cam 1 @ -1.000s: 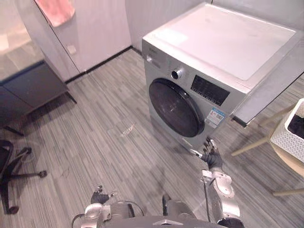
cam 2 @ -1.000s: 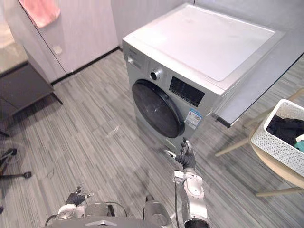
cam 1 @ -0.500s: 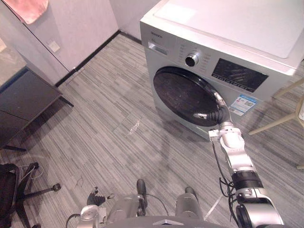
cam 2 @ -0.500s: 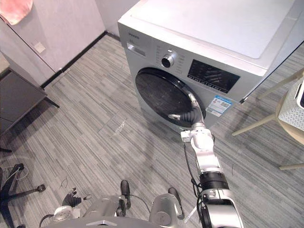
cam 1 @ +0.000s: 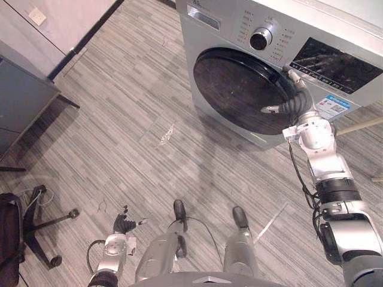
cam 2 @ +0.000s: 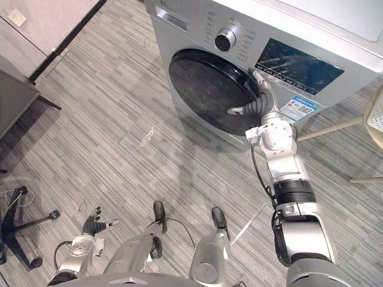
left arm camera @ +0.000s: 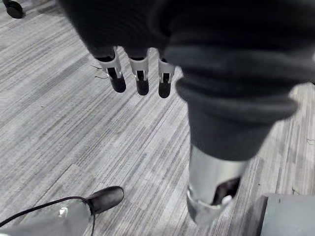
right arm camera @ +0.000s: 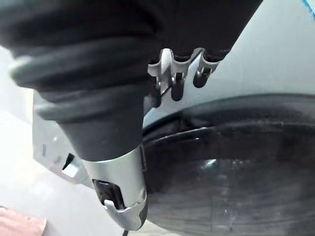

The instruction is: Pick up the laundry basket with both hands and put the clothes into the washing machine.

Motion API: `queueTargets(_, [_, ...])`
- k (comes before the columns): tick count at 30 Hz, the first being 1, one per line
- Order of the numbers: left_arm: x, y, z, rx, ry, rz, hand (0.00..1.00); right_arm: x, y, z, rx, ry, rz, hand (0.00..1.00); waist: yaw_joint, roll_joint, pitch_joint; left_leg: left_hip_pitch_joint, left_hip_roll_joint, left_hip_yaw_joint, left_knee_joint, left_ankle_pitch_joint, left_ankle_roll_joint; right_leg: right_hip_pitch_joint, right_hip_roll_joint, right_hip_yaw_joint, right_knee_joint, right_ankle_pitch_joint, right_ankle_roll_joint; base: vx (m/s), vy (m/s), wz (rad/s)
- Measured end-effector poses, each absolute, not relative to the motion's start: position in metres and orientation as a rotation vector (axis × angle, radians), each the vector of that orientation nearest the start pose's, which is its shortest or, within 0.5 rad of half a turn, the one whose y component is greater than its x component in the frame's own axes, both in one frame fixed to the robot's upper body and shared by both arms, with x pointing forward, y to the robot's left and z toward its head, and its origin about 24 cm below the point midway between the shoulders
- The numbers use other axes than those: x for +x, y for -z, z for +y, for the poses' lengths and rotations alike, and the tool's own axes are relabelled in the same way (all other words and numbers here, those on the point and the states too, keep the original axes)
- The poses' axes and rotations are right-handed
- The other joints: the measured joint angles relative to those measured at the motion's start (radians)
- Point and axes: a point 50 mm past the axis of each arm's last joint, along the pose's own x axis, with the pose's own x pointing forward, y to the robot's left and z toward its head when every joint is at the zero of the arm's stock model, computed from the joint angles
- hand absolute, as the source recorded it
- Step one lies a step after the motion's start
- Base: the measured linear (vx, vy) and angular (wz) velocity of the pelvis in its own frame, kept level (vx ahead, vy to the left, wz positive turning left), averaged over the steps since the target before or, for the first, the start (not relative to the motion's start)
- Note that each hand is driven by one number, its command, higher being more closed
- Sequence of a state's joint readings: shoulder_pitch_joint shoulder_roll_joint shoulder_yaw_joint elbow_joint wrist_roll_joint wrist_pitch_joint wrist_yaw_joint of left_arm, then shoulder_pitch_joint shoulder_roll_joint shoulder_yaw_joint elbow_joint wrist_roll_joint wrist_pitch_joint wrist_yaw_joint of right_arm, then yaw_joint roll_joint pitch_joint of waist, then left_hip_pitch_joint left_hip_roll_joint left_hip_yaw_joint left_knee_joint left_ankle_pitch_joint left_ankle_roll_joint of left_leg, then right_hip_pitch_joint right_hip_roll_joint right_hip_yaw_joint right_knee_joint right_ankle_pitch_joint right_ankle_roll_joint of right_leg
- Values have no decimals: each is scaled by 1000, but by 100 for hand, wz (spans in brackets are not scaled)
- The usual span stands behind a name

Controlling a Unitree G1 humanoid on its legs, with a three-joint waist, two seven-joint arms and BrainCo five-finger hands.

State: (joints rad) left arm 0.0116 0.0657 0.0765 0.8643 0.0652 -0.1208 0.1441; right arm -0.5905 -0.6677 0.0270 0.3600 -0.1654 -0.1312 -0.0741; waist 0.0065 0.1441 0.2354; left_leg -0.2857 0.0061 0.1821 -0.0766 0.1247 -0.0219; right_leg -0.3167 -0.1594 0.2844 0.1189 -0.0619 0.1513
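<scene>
The silver washing machine [cam 1: 239, 27] stands ahead with its round dark door [cam 1: 239, 89] closed. My right hand [cam 2: 261, 105] is raised against the door's right rim, open. Its fingers [right arm camera: 173, 78] lie straight along the rim towards the display panel and its thumb [cam 2: 236, 110] lies across the dark glass. My left hand [cam 1: 123, 224] hangs low at my left side over the floor, open and holding nothing, with fingers [left arm camera: 140, 78] straight. A corner of the white laundry basket [cam 2: 377, 115] shows at the right edge, on a wooden stool.
The stool's pale legs [cam 2: 328, 128] splay over the floor right of the machine. A black office chair [cam 1: 27, 224] stands at the lower left. A dark cabinet [cam 1: 18, 98] stands by the left wall. Grey plank floor [cam 1: 137, 101] lies open before the machine.
The camera has tipped down and closer to the machine. My right hand rose from low in front of the machine to the door's right rim. The left hand stayed low.
</scene>
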Motion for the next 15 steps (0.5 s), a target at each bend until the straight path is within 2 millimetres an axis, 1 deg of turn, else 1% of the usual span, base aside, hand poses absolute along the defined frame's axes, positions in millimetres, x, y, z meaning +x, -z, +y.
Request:
queueTargets(2, [164,126,192,150,-210,766,0,338,-204,-252,-801,150,-432,0,-4,2,14,-2,5,1,0,5,-3,-3,5,1,0,1,0,-43,-23,-6])
queueTargets(4, [160,129,193,154,-211,789,0,333,-203,-249,-829,138,-451,0,-4,1,21,-7,10,2,-1,9,-5,-9,9,1,0,1,0,-63,-22,-4])
queueTargets(7, [156,132,194,161,-211,814,0,329,-196,-250,-839,127,-440,0,-6,0,28,-30,13,4,-2,24,-4,-35,18,4,-1,1,0,-58,-15,-5])
queueTargets(10, [155,133,196,154,-230,823,0,325,-182,-254,-846,118,-394,0,-10,1,39,-35,21,6,-9,34,-8,-42,26,4,-1,5,-2,-72,-10,-5])
queueTargets(13, [159,131,196,154,-227,812,0,324,-184,-258,-842,133,-394,0,-16,1,39,-64,29,6,-9,48,-9,-70,34,5,-2,18,-1,-65,-10,-3])
queueTargets(15, [168,127,195,153,-223,788,0,324,-184,-264,-843,153,-383,0,-16,1,63,-69,35,5,-9,58,-10,-73,40,3,-3,26,-3,-50,-2,2])
